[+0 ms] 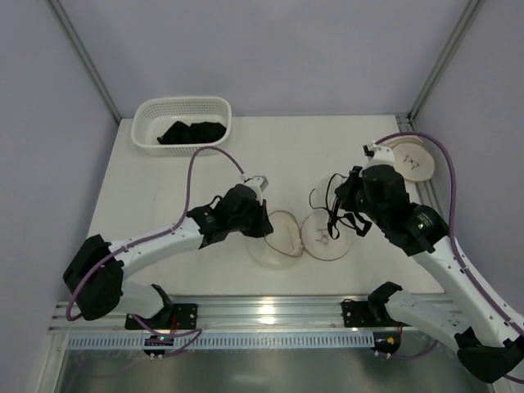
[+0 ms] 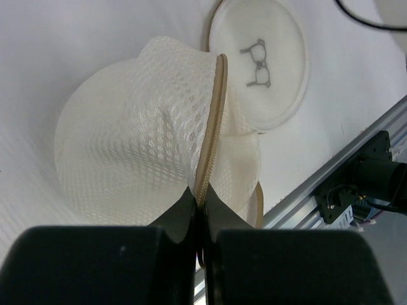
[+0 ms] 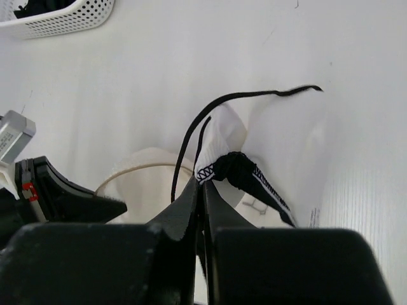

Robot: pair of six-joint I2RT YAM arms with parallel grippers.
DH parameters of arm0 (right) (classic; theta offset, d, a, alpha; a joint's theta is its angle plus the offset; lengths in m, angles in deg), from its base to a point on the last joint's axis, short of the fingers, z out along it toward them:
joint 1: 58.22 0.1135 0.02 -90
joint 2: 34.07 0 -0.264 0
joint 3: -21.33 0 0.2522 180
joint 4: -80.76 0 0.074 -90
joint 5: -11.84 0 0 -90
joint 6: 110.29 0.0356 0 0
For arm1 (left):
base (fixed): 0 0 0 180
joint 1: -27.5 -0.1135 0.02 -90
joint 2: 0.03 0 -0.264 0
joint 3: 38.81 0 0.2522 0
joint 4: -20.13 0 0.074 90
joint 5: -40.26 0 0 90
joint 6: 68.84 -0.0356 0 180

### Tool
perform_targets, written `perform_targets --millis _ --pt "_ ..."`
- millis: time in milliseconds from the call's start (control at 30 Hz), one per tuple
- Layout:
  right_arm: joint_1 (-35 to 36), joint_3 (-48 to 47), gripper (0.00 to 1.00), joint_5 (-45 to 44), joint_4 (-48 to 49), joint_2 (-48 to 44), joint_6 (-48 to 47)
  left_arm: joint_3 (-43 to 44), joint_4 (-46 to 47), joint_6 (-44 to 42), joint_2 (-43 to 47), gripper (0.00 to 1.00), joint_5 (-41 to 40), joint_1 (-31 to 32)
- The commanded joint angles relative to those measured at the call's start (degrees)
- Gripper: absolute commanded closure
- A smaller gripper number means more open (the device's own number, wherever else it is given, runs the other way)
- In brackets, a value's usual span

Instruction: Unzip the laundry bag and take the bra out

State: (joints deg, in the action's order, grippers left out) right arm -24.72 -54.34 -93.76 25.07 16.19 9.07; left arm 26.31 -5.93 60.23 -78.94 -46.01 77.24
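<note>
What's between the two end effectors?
In the top view, the laundry bag, its lid flipped open, lies between the left end effector, shut on its rim, and the right end effector, shut on the bra.

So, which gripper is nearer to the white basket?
Left. The left gripper, pinching the laundry bag rim, sits near-side and right of the basket; the right gripper, holding the bra, is farther right.

The white counter (image 1: 286, 155) is carrying a lattice basket (image 1: 147, 123) at its far left corner, the bag (image 1: 286, 246) lying open near the front edge, and a round disc (image 1: 412, 160) sitting far right.
</note>
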Motion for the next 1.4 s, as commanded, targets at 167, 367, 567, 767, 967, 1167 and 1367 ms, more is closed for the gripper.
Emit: perform_targets --millis 167,367,567,767,967,1167,1367 --pt "-1.6 -9.7 0.96 7.8 8.3 13.6 -6.9 -6.1 1.7 2.8 5.3 1.0 1.8 -0.2" --pt "-2.3 -20.5 0.96 16.0 12.0 26.1 -9.9 -10.5 1.2 4.3 10.4 1.0 -1.4 -0.2" --pt "-2.6 -31.4 0.96 21.8 10.6 38.9 -11.3 -11.7 0.1 6.5 12.7 0.74 -6.7 -0.2" --pt "-2.6 -30.6 0.96 25.0 10.8 42.5 -12.1 -11.9 0.1 9.1 13.8 0.01 -10.0 -0.2" --pt "-2.6 -25.8 0.97 27.9 12.6 40.7 -13.5 -14.9 4.5 9.7 25.4 0.01 -14.2 -0.2" --pt "-2.6 -25.3 0.96 36.8 10.0 39.0 -16.4 -17.8 11.8 -2.8 31.5 0.01 -13.8 -0.3" --pt "-2.5 -23.1 0.96 44.7 6.4 35.2 -20.7 -17.5 17.6 -10.5 26.7 0.01 -7.5 -2.4"
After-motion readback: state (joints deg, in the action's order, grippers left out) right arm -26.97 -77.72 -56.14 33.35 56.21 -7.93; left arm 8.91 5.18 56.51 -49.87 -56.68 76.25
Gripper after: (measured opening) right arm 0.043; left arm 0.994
